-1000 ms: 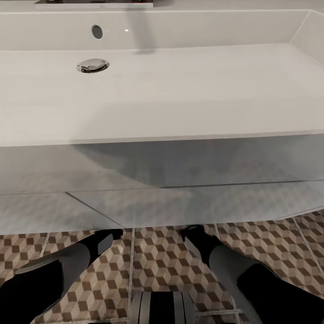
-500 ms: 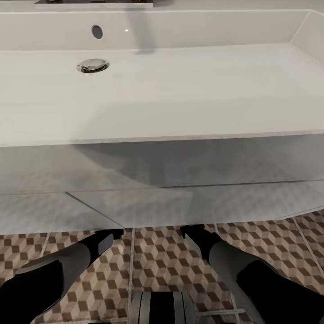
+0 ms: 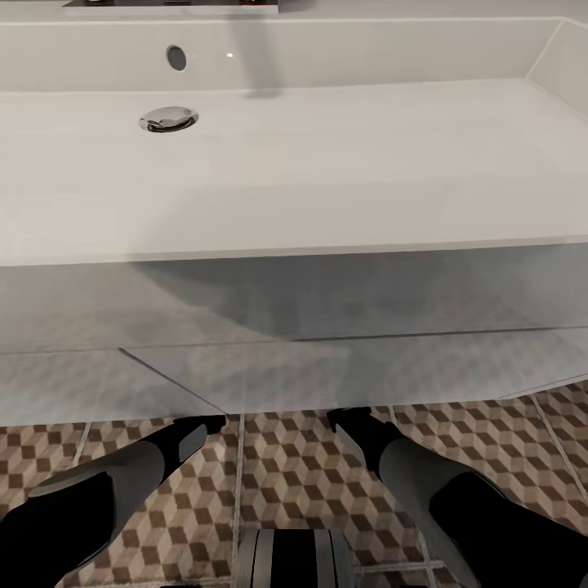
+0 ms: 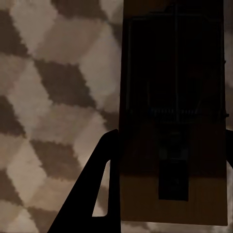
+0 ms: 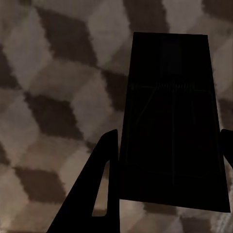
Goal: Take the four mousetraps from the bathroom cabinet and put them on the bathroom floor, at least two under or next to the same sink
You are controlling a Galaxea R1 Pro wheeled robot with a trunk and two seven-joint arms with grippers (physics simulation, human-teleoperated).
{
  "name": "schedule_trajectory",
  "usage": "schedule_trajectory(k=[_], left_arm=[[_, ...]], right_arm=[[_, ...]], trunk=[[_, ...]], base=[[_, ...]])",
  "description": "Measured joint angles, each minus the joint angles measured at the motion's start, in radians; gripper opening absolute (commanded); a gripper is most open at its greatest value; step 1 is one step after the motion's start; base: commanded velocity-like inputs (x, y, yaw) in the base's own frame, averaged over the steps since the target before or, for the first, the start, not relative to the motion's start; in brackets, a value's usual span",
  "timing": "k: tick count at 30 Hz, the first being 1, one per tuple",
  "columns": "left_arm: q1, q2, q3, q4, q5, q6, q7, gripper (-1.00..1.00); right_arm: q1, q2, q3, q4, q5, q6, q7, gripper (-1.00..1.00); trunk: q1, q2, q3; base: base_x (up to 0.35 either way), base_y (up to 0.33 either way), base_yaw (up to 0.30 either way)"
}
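A: Anything changing vs 1 s back?

B: Barely. Head view is staying put, sink (image 3: 327, 163) same place. Right arm is shifting a touch between 1 s and 0.5 s ago, its dark end reading a bit higher under the sink front, then nothing since. Left arm is holding as it was.

A: Hands?

B: Left hand (image 4: 167, 160) is straddling a trap (image 4: 174, 121), dark fingers (image 4: 104, 189) flanking the board on both sides. Right hand (image 5: 167, 160) same deal with a 2nd trap (image 5: 170, 121). Fingers look right at the board edges, but whether they are pinching or already let go, cannot tell from these shots.

A: Where are the traps then?

B: Both over the floor (image 3: 286, 482), cube tiles showing close behind each board in the wrist views. Head view is showing both arms reaching in under the sink's front edge, so I'm judging the traps are sitting at or just above tile, under the sink.

A: Meaning for the task?

B: Looks like the placing step for 2 traps. If they're landing here, the under-sink condition is likely being met.
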Motion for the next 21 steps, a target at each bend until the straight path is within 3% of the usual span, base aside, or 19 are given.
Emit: schedule_trajectory(k=[21], left_arm=[[0.015,0.001,-0.004,-0.011,-0.001,-0.002,-0.001,-1.00]], right_arm=[[0.008,0.000,0.003,-0.001,0.000,-0.002,-0.001,-1.00]], trunk=[[0.000,0.000,0.000]], base=[[0.031,0.000,0.000]])
